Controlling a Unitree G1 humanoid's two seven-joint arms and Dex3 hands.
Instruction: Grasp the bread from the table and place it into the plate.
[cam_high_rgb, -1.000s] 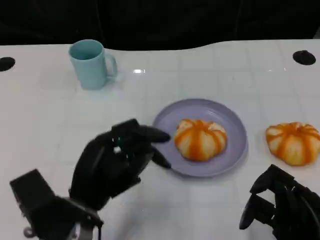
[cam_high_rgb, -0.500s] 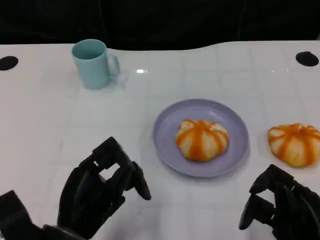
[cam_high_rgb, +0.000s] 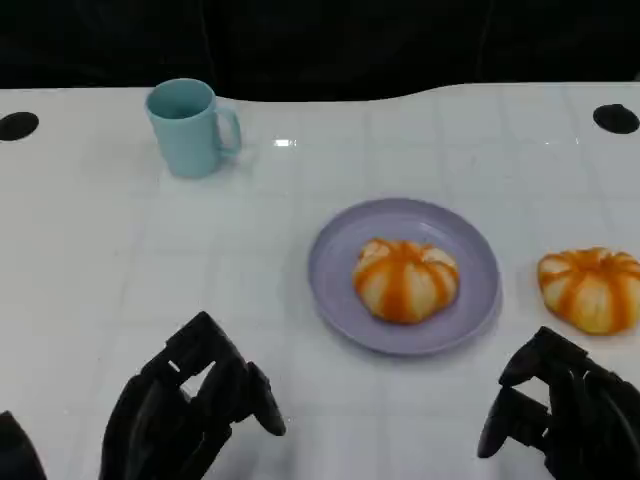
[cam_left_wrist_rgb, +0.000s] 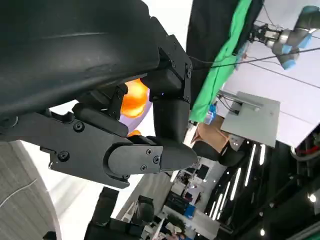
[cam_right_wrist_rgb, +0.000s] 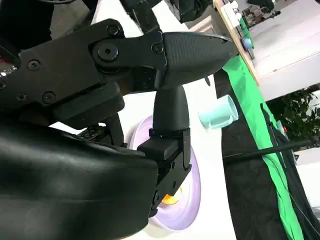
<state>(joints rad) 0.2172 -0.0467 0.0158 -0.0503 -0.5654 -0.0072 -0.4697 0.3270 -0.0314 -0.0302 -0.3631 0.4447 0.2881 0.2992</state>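
White table (cam_high_rgb: 120, 260). Lavender plate (cam_high_rgb: 335, 290) sits centre-right of the head frame; one orange-striped bread bun (cam_high_rgb: 405, 279) lies on it, roughly mid-plate. Second bun (cam_high_rgb: 592, 288) lies on the bare table at the right edge of the frame, apart from the plate rim. Light blue mug (cam_high_rgb: 190, 126) stands upright in the upper left, handle toward the right, well apart from the plate.

Left hand (cam_high_rgb: 190, 410) at lower left of the frame, below and left of the plate, not touching it; fingers nearly closed, nothing in them. Right hand (cam_high_rgb: 560, 420) at lower right, below the loose bun and clear of it; fingers bent inward, nothing visible in them.

Left wrist view: black fingers (cam_left_wrist_rgb: 150, 155) up close, a sliver of orange bun (cam_left_wrist_rgb: 135, 100) behind. Right wrist view: plate (cam_right_wrist_rgb: 187, 200) and mug (cam_right_wrist_rgb: 218, 114) past the fingers (cam_right_wrist_rgb: 170, 55).
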